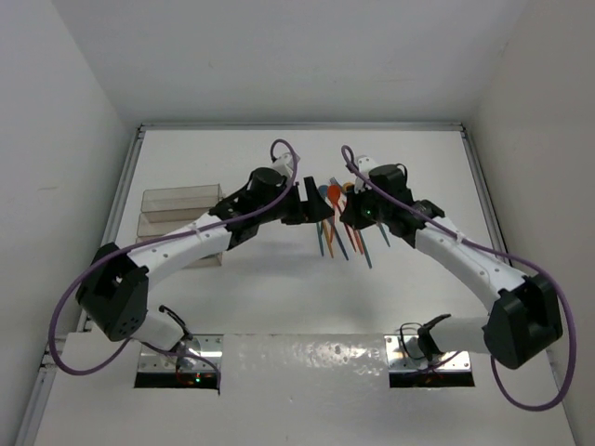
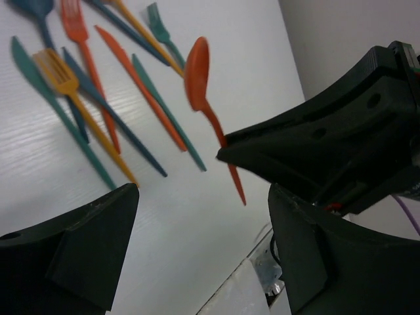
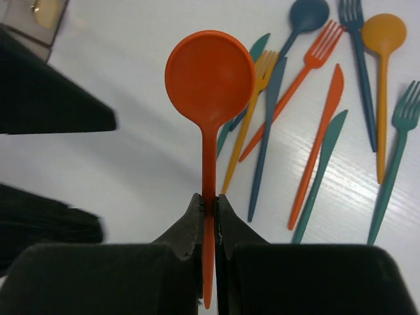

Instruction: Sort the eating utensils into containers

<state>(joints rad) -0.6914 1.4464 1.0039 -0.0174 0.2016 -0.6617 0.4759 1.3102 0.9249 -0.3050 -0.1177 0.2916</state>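
Observation:
My right gripper [image 3: 209, 200] is shut on the handle of an orange spoon [image 3: 210, 75] and holds it above the table, bowl pointing away. In the top view the spoon [image 1: 335, 193] hangs between the two grippers. My left gripper [image 2: 203, 189] is open and empty, and faces the spoon [image 2: 197, 65] and the right gripper's fingers [image 2: 295, 131]. Several orange, blue, teal and yellow utensils [image 3: 321, 138] lie on the table below; they also show in the top view [image 1: 339, 237]. The clear containers [image 1: 177, 214] stand at the left, partly behind my left arm.
The left gripper's black fingers [image 3: 52, 98] fill the left side of the right wrist view. A corner of a clear bin [image 3: 39, 16] shows at its top left. White walls enclose the table on the left, back and right.

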